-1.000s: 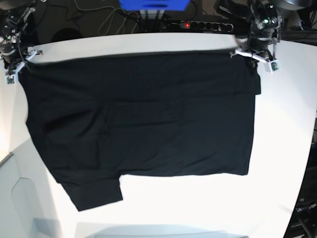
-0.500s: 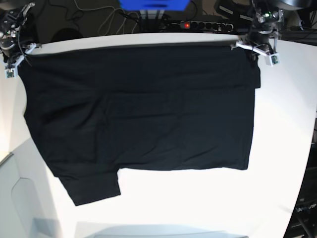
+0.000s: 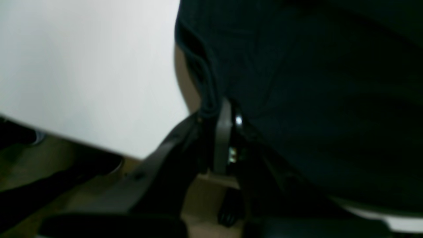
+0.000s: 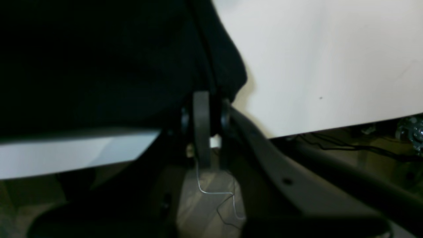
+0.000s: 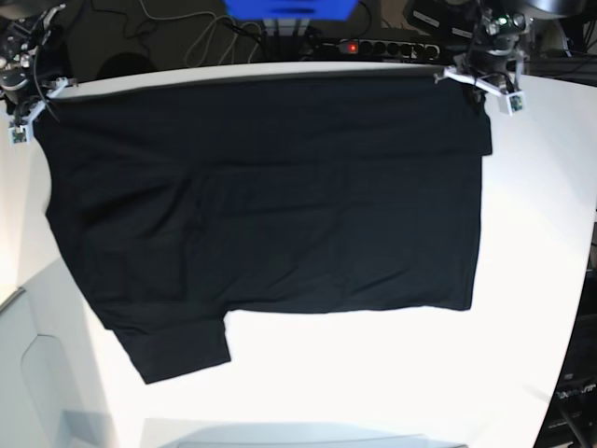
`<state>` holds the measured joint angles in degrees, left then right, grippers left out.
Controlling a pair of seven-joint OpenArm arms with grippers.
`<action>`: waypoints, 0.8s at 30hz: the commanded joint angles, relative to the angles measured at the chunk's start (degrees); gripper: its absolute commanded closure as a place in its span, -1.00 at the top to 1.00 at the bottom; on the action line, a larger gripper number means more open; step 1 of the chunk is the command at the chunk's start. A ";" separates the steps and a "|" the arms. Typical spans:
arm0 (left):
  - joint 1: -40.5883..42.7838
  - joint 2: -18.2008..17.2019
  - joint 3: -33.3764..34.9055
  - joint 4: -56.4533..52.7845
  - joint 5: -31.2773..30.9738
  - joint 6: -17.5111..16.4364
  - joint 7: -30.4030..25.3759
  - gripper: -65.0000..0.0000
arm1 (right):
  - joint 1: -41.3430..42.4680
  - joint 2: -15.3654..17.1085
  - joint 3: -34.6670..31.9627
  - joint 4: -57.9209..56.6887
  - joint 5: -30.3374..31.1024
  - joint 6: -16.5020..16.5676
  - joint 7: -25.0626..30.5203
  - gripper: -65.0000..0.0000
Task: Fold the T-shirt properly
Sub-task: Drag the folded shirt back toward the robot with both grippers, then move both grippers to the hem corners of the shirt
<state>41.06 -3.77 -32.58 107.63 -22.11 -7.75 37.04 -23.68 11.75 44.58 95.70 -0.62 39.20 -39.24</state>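
Note:
The black T-shirt [image 5: 270,205] lies spread over the white table [image 5: 532,280], plain side up, with one sleeve [image 5: 182,355] sticking out at the near left. Its far edge is stretched between my two grippers. My left gripper [image 5: 473,86] holds the far right corner; the left wrist view shows the left gripper [image 3: 211,114] shut on the hem of the T-shirt [image 3: 314,82]. My right gripper [image 5: 37,101] holds the far left corner; up close, that gripper [image 4: 213,100] is shut on the T-shirt [image 4: 99,66]. No print or tag shows.
Behind the table's far edge are a power strip [image 5: 373,47] with a red light, cables and a blue object [image 5: 289,7]. In both wrist views the table's far edge and the floor below it show close to the grippers.
Both grippers have drawn the T-shirt's far edge toward the back of the table. The whole cloth has slid that way and lies flatter.

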 commanded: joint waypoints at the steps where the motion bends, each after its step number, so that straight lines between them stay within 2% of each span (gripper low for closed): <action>1: 0.39 -0.41 -0.43 0.89 0.09 0.06 -1.04 -0.92 | -0.19 1.13 0.57 0.96 0.23 0.80 0.61 -0.82; 3: 0.39 -0.41 -0.43 0.98 0.09 0.14 -1.04 -0.74 | -0.19 1.13 0.57 1.05 0.23 0.80 0.61 -0.63; 7: 0.39 -0.41 -0.43 2.65 0.09 0.14 -1.04 -0.17 | 0.17 1.13 0.65 2.01 0.23 0.80 0.61 -0.30; 9: 0.39 -0.41 -0.43 3.62 0.17 0.14 -1.04 -0.04 | 0.25 0.96 0.74 3.86 0.23 0.80 0.43 -0.21; 13: 0.48 -0.41 -1.05 4.67 0.17 0.14 -1.04 -0.04 | 0.25 0.60 1.36 7.29 0.32 0.80 0.17 -0.09; 18: -0.22 0.30 -5.71 4.76 0.09 0.14 -1.12 -0.03 | 3.42 -1.95 5.31 10.01 0.32 0.80 0.61 -0.08; 24: -4.62 1.09 -11.60 4.76 0.00 0.14 -1.12 -0.03 | 9.57 -2.03 5.31 11.07 0.32 0.80 0.17 -0.08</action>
<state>36.14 -2.68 -43.81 111.24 -21.96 -7.75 37.04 -14.72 8.69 49.74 105.69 -1.08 39.18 -40.47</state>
